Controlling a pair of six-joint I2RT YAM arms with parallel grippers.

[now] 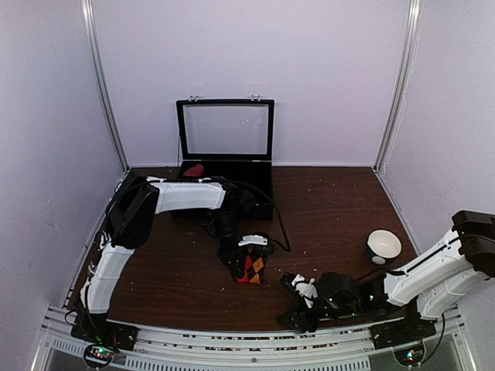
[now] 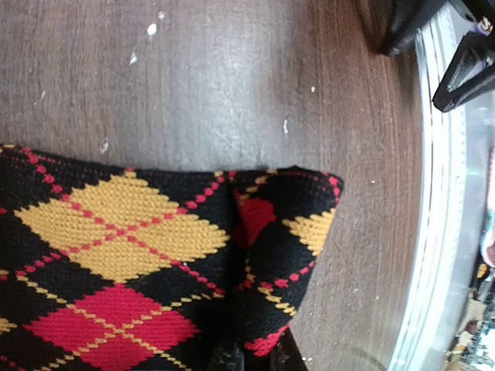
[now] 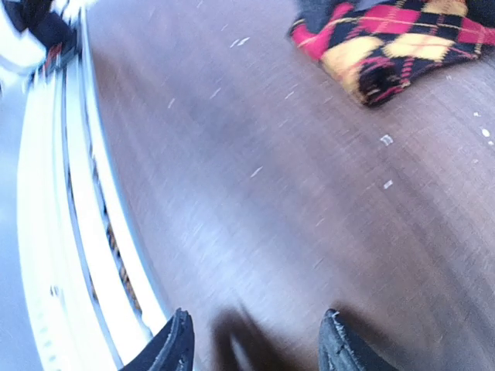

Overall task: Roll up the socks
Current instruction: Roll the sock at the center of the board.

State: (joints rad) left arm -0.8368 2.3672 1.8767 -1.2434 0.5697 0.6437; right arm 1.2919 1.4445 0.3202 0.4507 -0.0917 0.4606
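The black sock with red and orange argyle diamonds (image 1: 253, 269) lies bunched on the brown table (image 1: 340, 201) near its middle. It fills the lower left of the left wrist view (image 2: 139, 263). My left gripper (image 1: 247, 256) stands over it, and in the left wrist view the gripper (image 2: 259, 359) is shut on a fold at the sock's right end. My right gripper (image 1: 291, 301) is open and empty, low over the table to the right of the sock and near the front edge. In the right wrist view its gripper (image 3: 257, 348) faces bare wood, with the sock (image 3: 394, 39) far off. The pink striped sock is not clearly in view.
A black case (image 1: 224, 182) with its clear lid raised stands at the back, with a reddish lump (image 1: 193, 170) at its left that I cannot identify. A white bowl (image 1: 384, 246) sits at the right. A metal rail (image 1: 232, 344) runs along the front edge.
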